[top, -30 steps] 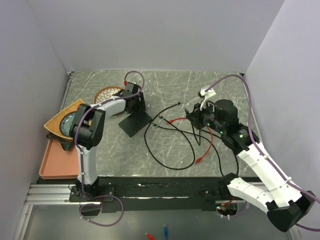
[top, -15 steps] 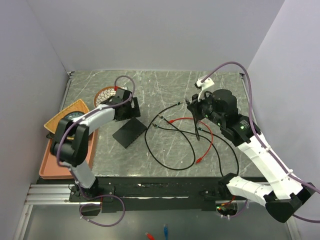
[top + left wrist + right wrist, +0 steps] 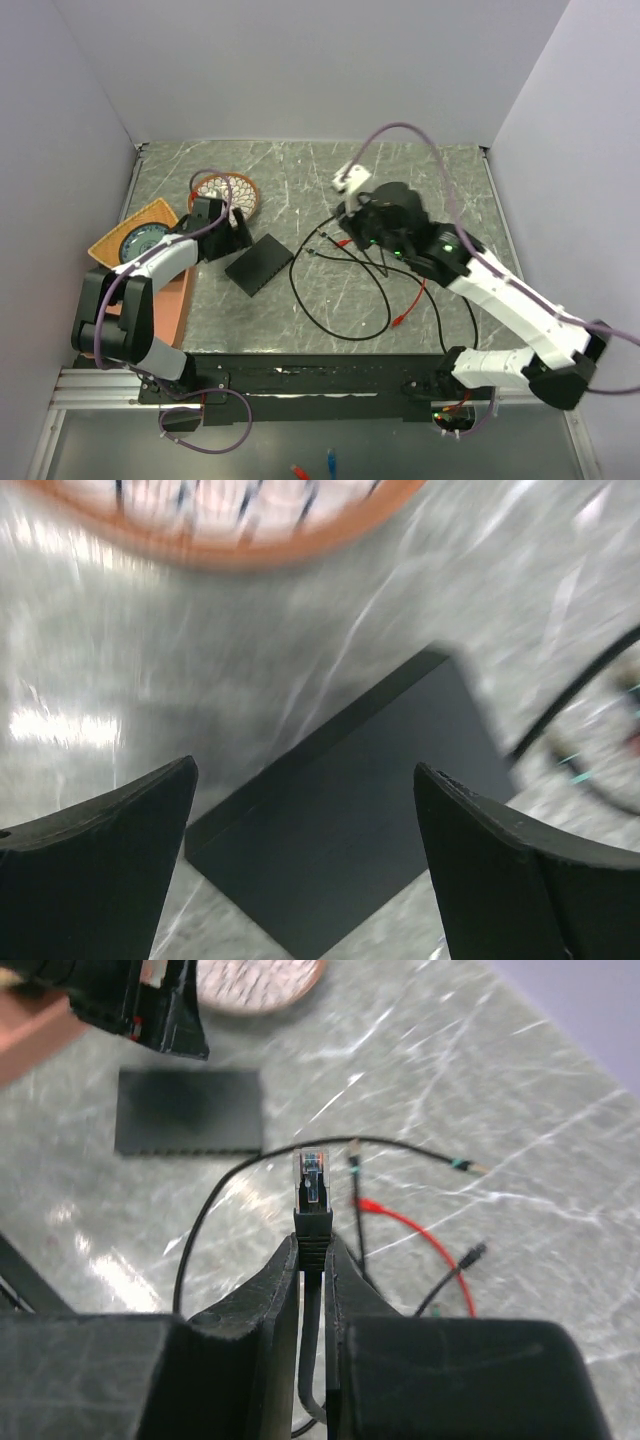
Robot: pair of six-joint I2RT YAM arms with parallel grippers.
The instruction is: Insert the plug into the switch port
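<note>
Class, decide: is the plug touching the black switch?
Apart. Right wrist view: bare table shows between the switch and the plug.

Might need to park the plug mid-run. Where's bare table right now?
Bare: the back strip of the table between the dish and the right arm; the near patch in front of the switch, left of the cables. Crowded: the middle, tangled with cables.
</note>
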